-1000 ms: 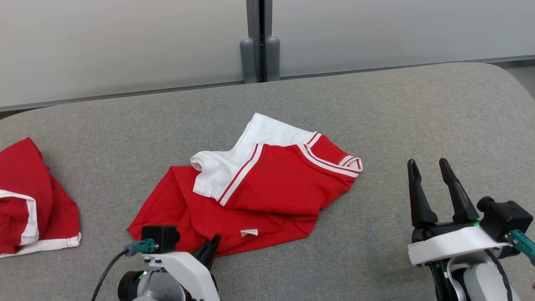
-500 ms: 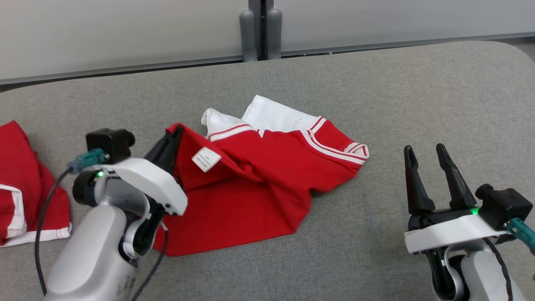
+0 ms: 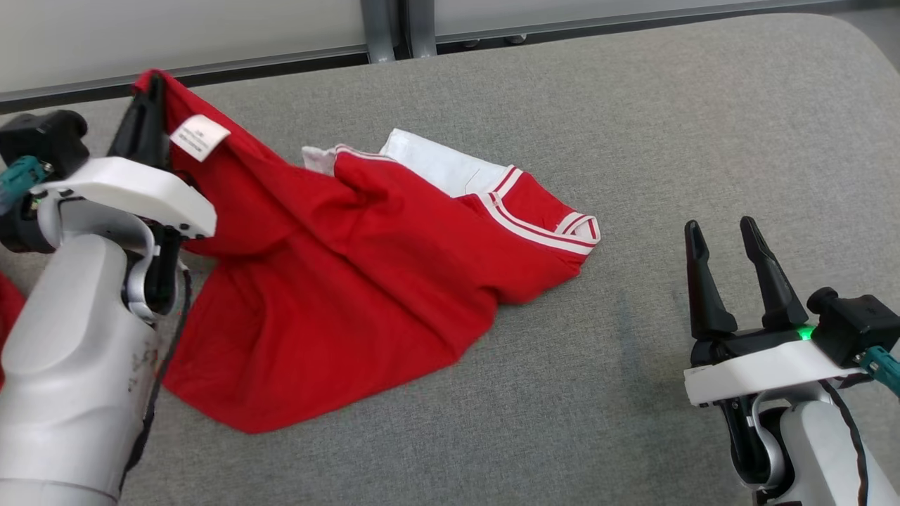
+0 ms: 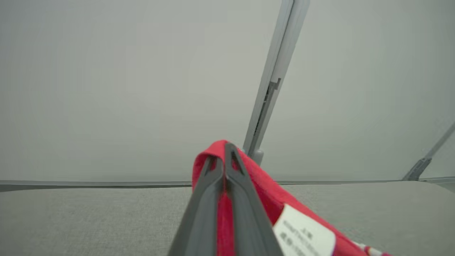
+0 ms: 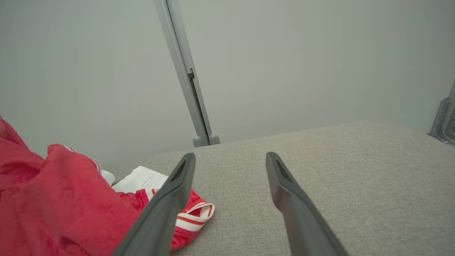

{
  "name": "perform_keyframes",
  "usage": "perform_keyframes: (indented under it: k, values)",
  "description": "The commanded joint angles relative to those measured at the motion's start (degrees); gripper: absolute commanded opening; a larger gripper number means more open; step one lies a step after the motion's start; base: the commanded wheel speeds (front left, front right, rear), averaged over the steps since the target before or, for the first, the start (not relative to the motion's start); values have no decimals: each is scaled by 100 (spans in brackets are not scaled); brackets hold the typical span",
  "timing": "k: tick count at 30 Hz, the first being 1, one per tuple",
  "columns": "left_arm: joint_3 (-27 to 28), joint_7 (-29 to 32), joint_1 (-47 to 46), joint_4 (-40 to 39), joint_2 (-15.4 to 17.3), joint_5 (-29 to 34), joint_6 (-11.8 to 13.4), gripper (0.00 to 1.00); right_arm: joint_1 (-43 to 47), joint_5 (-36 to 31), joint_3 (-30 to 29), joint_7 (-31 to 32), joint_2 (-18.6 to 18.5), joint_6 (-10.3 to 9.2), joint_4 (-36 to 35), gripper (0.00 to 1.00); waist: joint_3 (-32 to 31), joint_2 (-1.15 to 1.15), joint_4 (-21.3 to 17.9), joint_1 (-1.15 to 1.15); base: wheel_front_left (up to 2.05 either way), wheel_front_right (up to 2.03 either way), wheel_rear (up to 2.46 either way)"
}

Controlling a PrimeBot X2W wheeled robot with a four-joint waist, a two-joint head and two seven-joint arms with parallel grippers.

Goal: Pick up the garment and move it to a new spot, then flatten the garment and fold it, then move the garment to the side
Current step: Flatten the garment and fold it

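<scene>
Screening another red cloth, the left forearm borders the garment.

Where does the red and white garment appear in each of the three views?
Head view: garment centre-left, one corner held up by the left gripper.
Left wrist view: garment bottom centre, pinched between the fingers.
Right wrist view: garment lower left, beside the open right gripper.
Shared landmark: grey partition post behind the table.
</scene>
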Motion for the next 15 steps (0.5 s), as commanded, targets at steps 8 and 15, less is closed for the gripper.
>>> perform_keyframes:
  k: [8, 15]
  values:
    - [171, -384, -617, 1174, 75, 112, -170, 73, -175, -17, 84, -28, -53, 12, 38, 100, 120, 0, -36, 0, 0, 0, 0]
    - [-14, -316, -430, 2014, -167, 41, -509, 100, -59, 12, 137, -28, -35, 12, 141, 100, -168, 0, 95, 0, 0, 0, 0]
